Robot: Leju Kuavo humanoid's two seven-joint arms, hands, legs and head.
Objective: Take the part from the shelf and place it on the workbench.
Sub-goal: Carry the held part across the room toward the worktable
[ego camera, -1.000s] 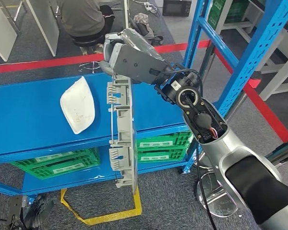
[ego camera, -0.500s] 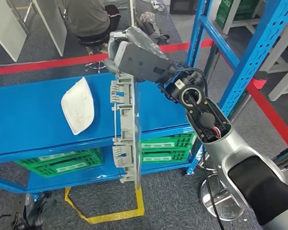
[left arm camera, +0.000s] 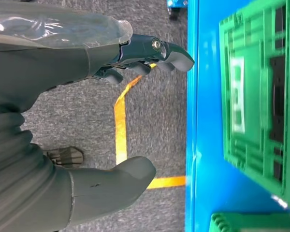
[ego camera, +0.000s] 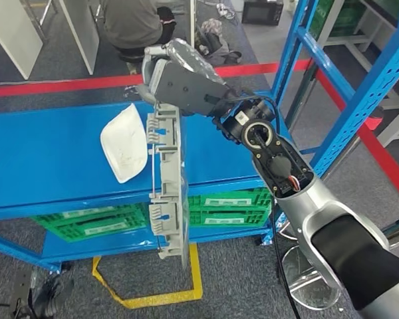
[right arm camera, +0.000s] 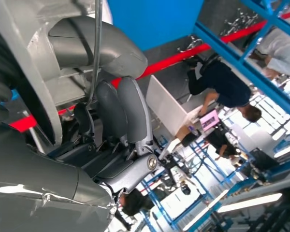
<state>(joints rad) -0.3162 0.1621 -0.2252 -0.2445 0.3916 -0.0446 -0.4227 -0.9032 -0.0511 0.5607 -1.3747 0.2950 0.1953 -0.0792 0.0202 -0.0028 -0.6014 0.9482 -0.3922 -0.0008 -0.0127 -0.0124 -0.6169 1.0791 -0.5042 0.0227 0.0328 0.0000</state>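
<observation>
Right hand (ego camera: 179, 83) grips grey part (ego camera: 168, 183) at top, long axis vertical | left hand (left arm camera: 99, 111) open | green crates (ego camera: 227, 206) under blue shelf (ego camera: 46, 166)

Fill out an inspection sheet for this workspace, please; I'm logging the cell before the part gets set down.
Surface: blue shelf top, bare apart from one white part.
Job's things: long grey part hanging upright from the right hand, in front of the shelf.
Clutter: white curved part on the shelf; green crates below.
Hands: right hand grips the grey part's top end; left hand holds nothing, fingers apart.
Cables: black cable along the right arm.
Surroundings: red floor line; yellow floor tape; seated person behind.
</observation>
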